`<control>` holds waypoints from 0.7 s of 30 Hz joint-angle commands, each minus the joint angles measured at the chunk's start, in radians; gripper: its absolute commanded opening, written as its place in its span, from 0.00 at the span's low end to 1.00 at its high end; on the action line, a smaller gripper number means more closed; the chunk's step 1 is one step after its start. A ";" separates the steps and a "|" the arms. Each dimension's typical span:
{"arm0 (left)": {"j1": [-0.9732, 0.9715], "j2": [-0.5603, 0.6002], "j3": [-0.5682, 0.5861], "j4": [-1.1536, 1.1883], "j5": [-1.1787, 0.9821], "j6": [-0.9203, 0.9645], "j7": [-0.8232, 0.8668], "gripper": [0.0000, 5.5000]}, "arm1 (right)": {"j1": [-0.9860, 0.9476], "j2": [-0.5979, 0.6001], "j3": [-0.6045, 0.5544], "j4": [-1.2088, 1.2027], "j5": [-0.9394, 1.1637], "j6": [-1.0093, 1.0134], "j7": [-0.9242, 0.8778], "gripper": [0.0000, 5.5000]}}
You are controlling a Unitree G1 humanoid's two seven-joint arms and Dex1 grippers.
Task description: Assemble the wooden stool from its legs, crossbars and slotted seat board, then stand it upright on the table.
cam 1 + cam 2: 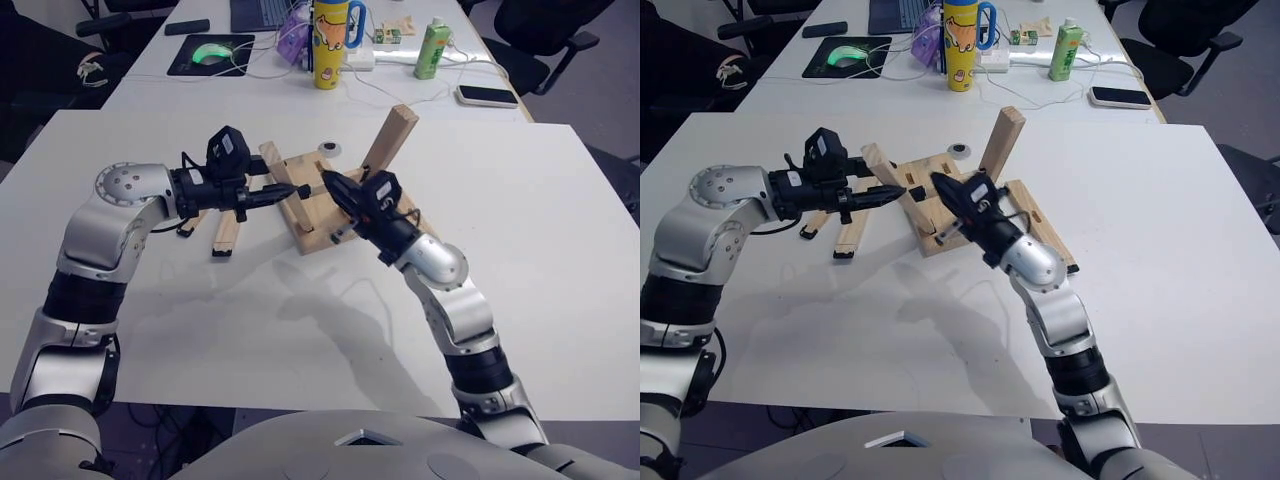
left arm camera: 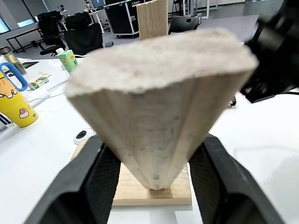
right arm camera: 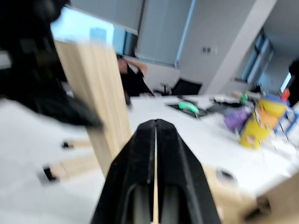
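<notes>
The slotted seat board [image 1: 318, 222] lies flat on the white table with one leg [image 1: 391, 138] standing tilted in it on its far right side. My left gripper [image 1: 290, 189] is shut on a second wooden leg [image 1: 277, 168] and holds it over the board's left end; the left wrist view shows this leg [image 2: 159, 107] between both fingers [image 2: 93, 182]. My right gripper [image 1: 328, 181] is shut with nothing in it, and its tip hovers just right of the held leg [image 3: 98, 93]. Two loose wooden pieces [image 1: 224, 235] lie left of the board.
Behind the work table, a second table carries a yellow mug [image 1: 330, 40], a green carton [image 1: 432, 48], a phone [image 1: 487, 96] and a mouse pad [image 1: 210, 52]. A small round object [image 1: 330, 150] sits behind the board. The near half of the table [image 1: 300, 340] is bare.
</notes>
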 commanded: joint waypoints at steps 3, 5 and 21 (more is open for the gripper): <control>-0.042 -0.015 -0.086 0.165 0.087 -0.012 -0.128 0.38 | -0.016 -0.002 -0.013 0.222 -0.013 -0.038 0.032 0.00; -0.056 -0.023 -0.091 0.195 0.096 -0.035 -0.155 0.38 | -0.055 0.017 0.005 0.290 -0.039 -0.024 0.019 0.00; 0.048 -0.127 0.046 0.231 0.050 -0.102 -0.084 0.38 | -0.094 0.040 0.108 0.379 -0.169 0.305 -0.003 0.00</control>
